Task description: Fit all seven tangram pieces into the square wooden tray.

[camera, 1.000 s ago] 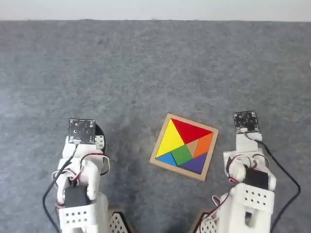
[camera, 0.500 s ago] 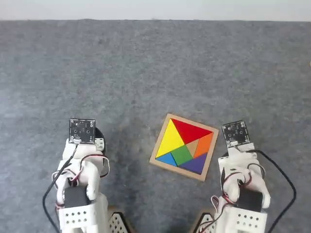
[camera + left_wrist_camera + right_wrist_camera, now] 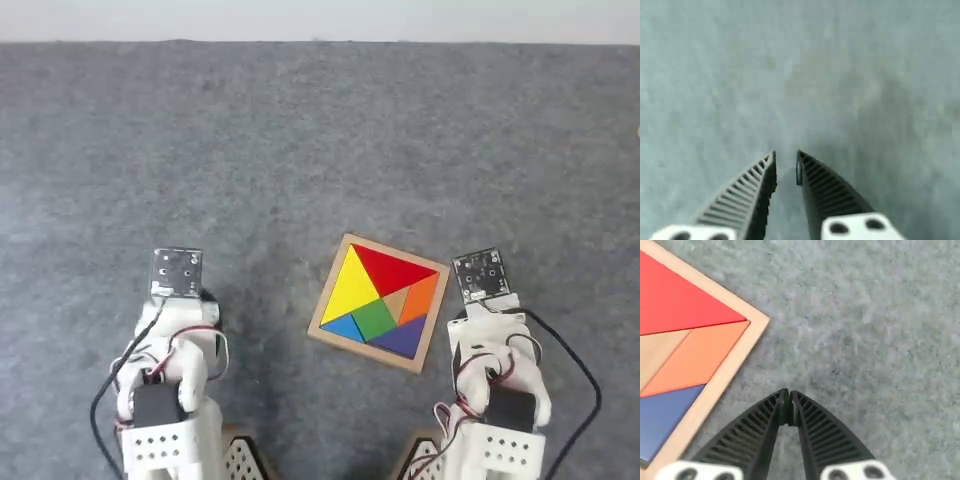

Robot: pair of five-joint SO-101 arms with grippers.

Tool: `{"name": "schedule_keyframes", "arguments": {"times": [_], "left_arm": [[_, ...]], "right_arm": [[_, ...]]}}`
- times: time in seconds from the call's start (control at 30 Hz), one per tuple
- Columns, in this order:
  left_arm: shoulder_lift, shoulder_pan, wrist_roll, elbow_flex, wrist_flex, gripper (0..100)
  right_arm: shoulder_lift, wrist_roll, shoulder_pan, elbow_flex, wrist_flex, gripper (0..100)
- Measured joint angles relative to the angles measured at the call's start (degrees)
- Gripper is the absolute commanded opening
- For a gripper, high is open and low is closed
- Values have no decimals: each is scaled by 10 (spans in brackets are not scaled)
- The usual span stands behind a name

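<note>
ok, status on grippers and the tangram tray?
Left gripper open, empty, over mat. Right gripper shut, empty, beside tray. All seven pieces seated in tray. Nothing blocking.

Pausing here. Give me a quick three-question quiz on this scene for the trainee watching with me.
1. True or false: one of the tangram pieces lies on the grey mat, outside the tray.
2. What colour is the large triangle that lies against the yellow triangle? A. black B. red C. white
3. Fill in: the right gripper sits over the mat beside the tray, its jaws ____ with nothing between them.

Key: 1. False, all seven are in the tray. 2. B. 3. shut.
</note>
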Motion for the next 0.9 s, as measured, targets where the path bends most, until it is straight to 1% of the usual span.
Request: {"name": "schedule_keyframes", "arguments": {"times": [0.07, 0.2, 0.9], "left_arm": [[0, 0, 0, 0, 40, 68], [-4, 0, 0, 0, 63, 68], [-4, 0, 2, 0, 65, 68]], "right_arm": [[0, 0, 0, 0, 0, 20], [0, 0, 0, 0, 0, 20], [0, 0, 0, 0, 0, 20]]}}
